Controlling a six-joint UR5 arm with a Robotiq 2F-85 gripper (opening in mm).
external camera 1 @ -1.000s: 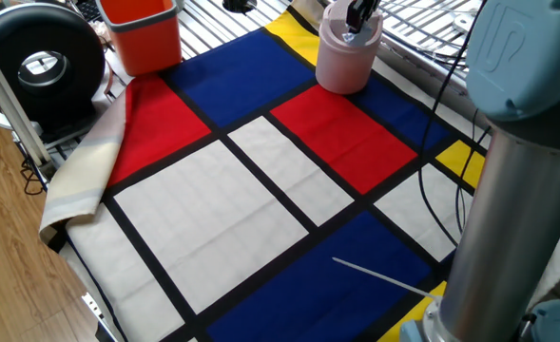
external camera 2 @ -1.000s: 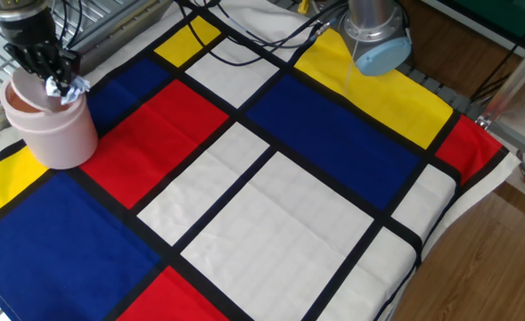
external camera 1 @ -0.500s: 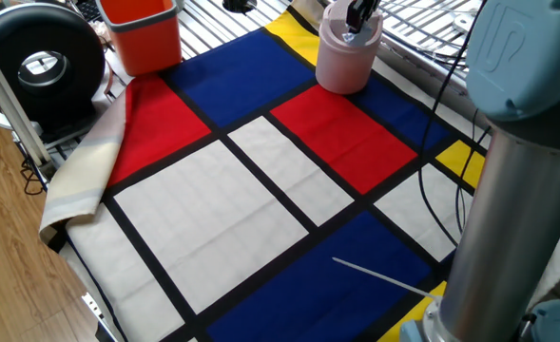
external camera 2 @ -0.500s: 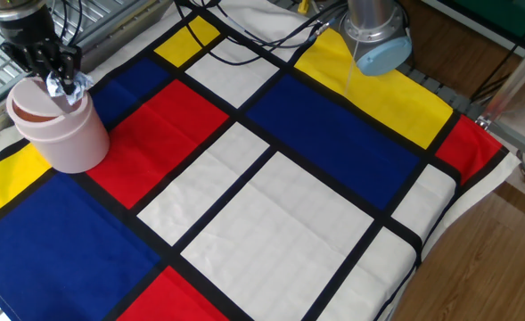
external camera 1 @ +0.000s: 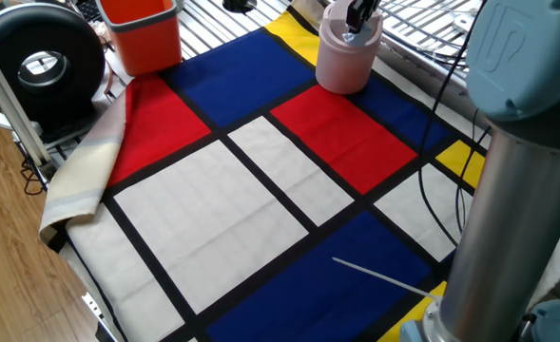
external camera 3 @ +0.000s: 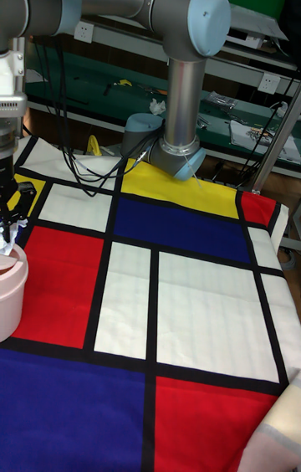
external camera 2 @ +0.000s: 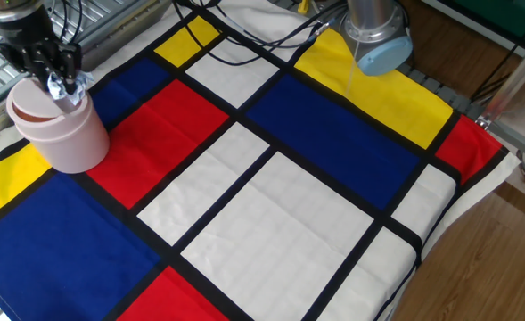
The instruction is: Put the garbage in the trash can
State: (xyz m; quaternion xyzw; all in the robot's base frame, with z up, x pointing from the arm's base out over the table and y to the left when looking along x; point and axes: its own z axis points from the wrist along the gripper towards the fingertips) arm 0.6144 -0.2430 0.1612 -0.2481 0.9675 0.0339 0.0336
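One fixed view: hand (external camera 1: 360,16) dips at the pink trash can (external camera 1: 346,59) mouth; paper hidden. Other fixed view: hand (external camera 2: 53,73) opens to let go of the paper wad (external camera 2: 67,87), white-grey, crumpled, directly below the fingers, over the can's (external camera 2: 59,134) right, far rim. Tall fixed view: wad (external camera 3: 8,246) just above the can (external camera 3: 10,292).
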